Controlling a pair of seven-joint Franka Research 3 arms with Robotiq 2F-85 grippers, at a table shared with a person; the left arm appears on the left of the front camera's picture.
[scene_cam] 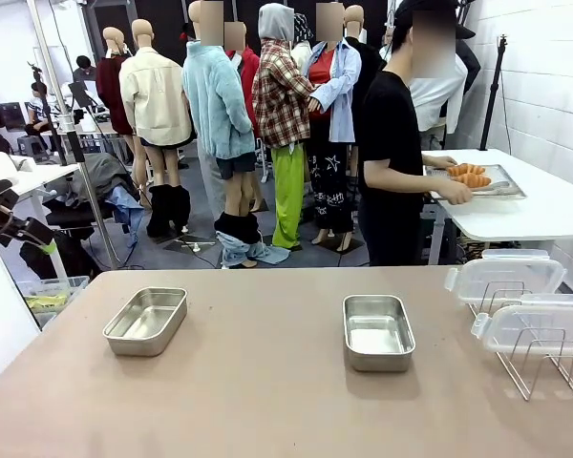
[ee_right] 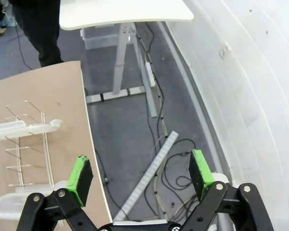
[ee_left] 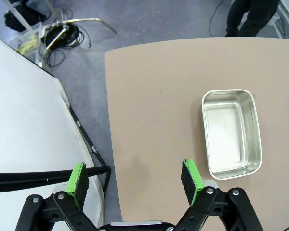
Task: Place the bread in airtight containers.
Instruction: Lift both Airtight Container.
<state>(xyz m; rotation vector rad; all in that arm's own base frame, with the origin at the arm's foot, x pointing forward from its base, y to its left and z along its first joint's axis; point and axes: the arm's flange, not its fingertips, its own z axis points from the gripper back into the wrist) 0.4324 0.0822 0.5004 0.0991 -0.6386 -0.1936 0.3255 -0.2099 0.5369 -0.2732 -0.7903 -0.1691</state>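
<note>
Tins, from the left?
"Left tin sits lidless and empty; left gripper hangs above the table edge near it, fingers wide, holding nothing. Right tin mid-table, empty too."
"Farther right?"
"Clear lids on the wire rack; bread on a tray at the person's hand, over the white table behind; right gripper spread wide, empty, over the floor."

Plain matte tan flat bench. Two shiny silver rectangular steel tins. Clear plastic lids, silver wire rack. Golden-orange ridged bread rolls, grey metal tray. Person's shirt black. Left gripper, right gripper: black fingers, green pads.
</note>
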